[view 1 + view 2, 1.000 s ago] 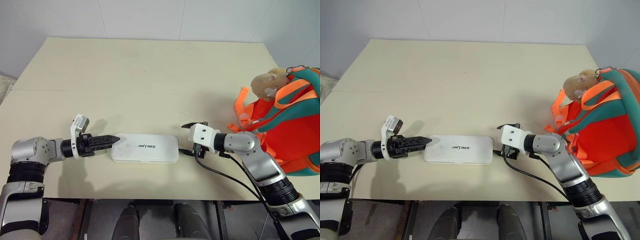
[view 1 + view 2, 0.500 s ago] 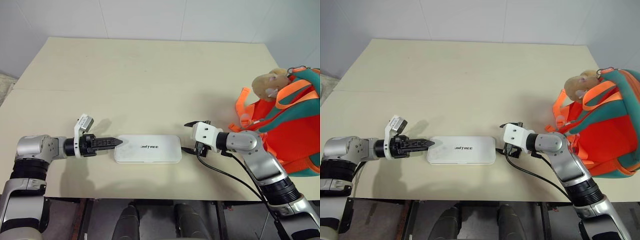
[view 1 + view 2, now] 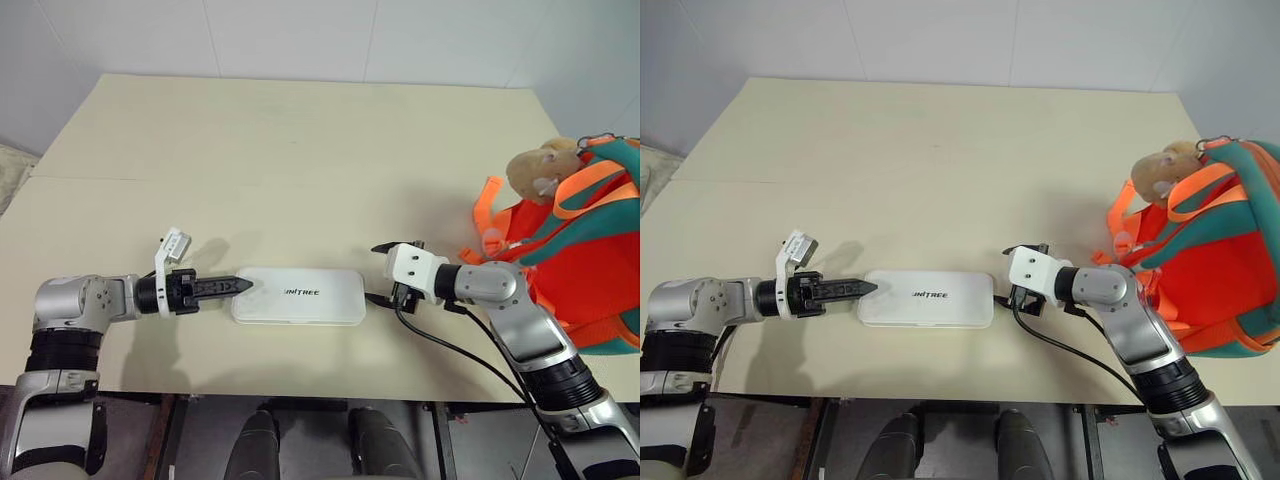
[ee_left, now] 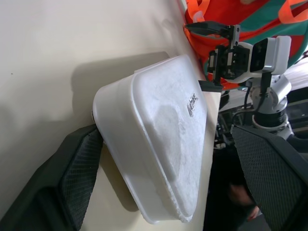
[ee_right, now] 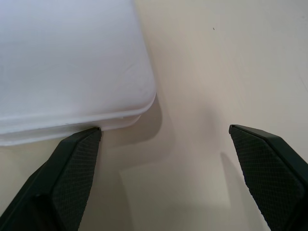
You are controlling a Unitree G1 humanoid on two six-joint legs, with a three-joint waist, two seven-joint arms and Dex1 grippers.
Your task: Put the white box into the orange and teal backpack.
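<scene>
The white box (image 3: 298, 295) lies flat near the table's front edge, lettering up. My left gripper (image 3: 238, 286) is at the box's left end and stands open. In the left wrist view that end (image 4: 154, 144) lies between the two wide-apart fingers (image 4: 72, 183). My right gripper (image 3: 380, 272) is open at the box's right end, one finger beyond the back corner and one beside that end. In the right wrist view the box's corner (image 5: 72, 72) touches one fingertip (image 5: 82, 149). The orange and teal backpack (image 3: 590, 270) rests at the table's right edge, behind the right arm, with a tan hamster charm (image 3: 540, 168) on top.
The beige table (image 3: 300, 150) stretches wide behind the box. Loose orange straps (image 3: 485, 215) lie between the backpack and my right gripper. A black cable (image 3: 450, 350) trails from the right wrist beside the right arm.
The left wrist has rolled slightly about its own axis. The picture has shifted a little. Box, backpack and right gripper keep their places.
</scene>
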